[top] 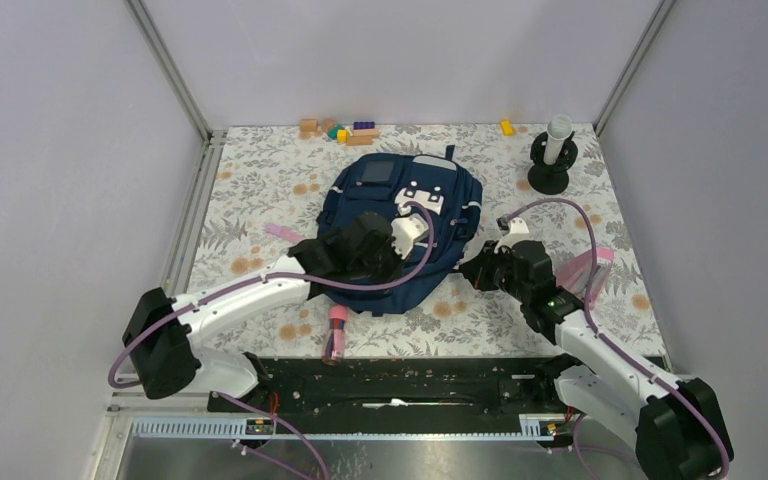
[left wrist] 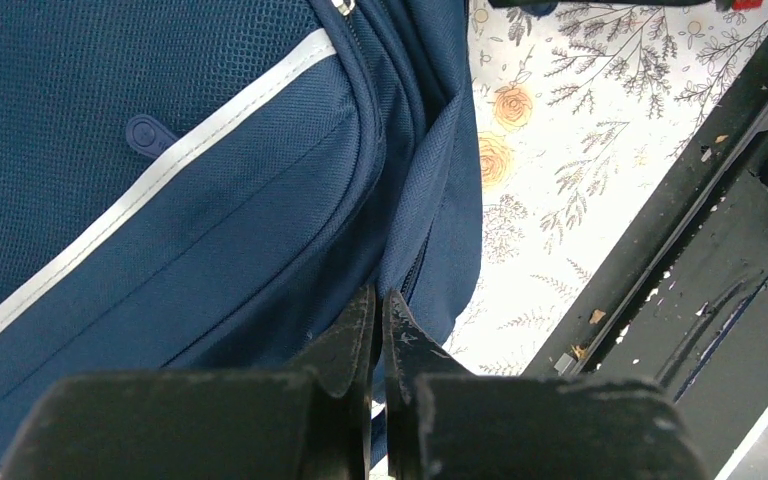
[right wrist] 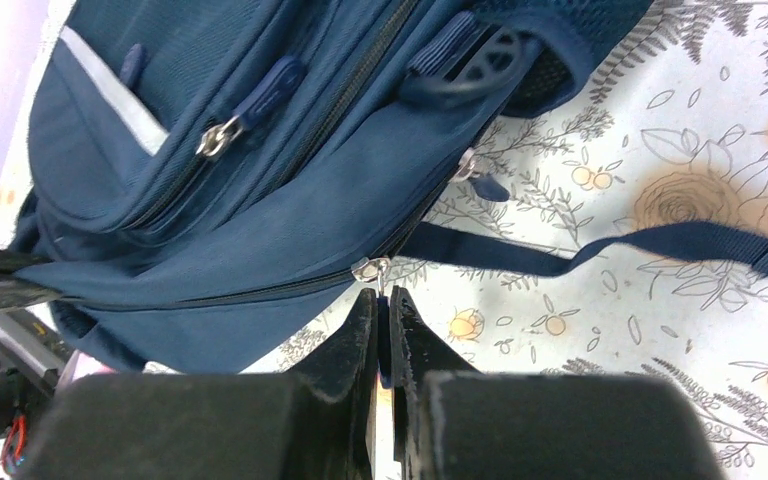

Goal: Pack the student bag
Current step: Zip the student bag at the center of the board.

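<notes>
The large navy-blue fabric backpack [top: 365,195] lies flat on the flower-patterned desk [top: 260,180], and both arms reach in at its near end. The left tool [left wrist: 380,308] has its two black fingers pressed together with no gap between them. Just beyond its tips is the backpack's side seam, and up and to the left of it a pale reflective stripe [left wrist: 160,170] runs across a front pocket. Whether any cloth is caught in that tool I cannot tell. The right tool [right wrist: 382,310] is clamped narrow on a dark blue zipper pull [right wrist: 383,335], whose silver metal slider [right wrist: 370,270] sits right at the fingertips on the backpack's lower zip. A navy webbing strap [right wrist: 580,255] trails across the desk to the right of this tool.
</notes>
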Controlling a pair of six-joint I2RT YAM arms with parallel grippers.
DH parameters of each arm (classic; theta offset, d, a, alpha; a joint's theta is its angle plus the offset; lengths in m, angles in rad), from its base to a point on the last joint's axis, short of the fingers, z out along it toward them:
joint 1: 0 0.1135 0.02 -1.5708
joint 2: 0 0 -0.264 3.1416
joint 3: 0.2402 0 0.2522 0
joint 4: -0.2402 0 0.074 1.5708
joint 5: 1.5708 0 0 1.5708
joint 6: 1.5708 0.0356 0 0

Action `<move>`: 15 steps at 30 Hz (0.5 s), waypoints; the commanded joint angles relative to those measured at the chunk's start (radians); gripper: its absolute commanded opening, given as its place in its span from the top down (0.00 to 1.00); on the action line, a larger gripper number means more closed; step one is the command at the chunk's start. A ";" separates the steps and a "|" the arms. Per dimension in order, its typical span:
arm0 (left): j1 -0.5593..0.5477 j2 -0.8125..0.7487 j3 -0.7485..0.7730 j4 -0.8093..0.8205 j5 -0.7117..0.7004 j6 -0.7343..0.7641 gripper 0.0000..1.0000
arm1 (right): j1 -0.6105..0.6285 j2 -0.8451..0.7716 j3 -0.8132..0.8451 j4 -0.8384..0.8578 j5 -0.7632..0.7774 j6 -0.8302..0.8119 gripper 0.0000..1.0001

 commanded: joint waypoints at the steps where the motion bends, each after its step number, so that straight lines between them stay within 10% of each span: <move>1: 0.053 -0.100 -0.002 -0.041 -0.118 0.034 1.00 | -0.031 0.056 0.059 -0.020 0.212 -0.081 1.00; 15: 0.065 -0.124 -0.015 -0.040 -0.115 0.034 1.00 | -0.092 0.235 0.144 0.049 0.246 -0.155 1.00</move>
